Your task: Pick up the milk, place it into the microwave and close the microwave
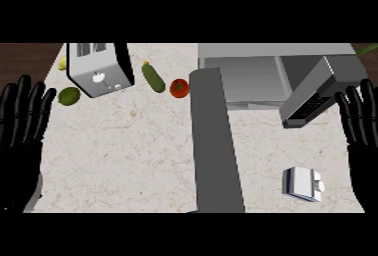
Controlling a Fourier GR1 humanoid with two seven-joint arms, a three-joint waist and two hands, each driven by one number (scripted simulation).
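The milk (303, 183) is a small white carton with a grey side, standing on the counter at the lower right. Above it sits the grey microwave (251, 75), its cavity exposed and its door (314, 95) swung open toward the front. My right hand (362, 130) rests open at the right edge, fingers up, apart from the milk and level with the door. My left hand (18, 130) rests open at the left edge, far from both. Neither hand holds anything.
The microwave's long grey door runs down the middle of the counter. A silver toaster (100, 67) stands at the upper left, with a lime (69, 95), a cucumber (153, 77) and a tomato (179, 88) nearby.
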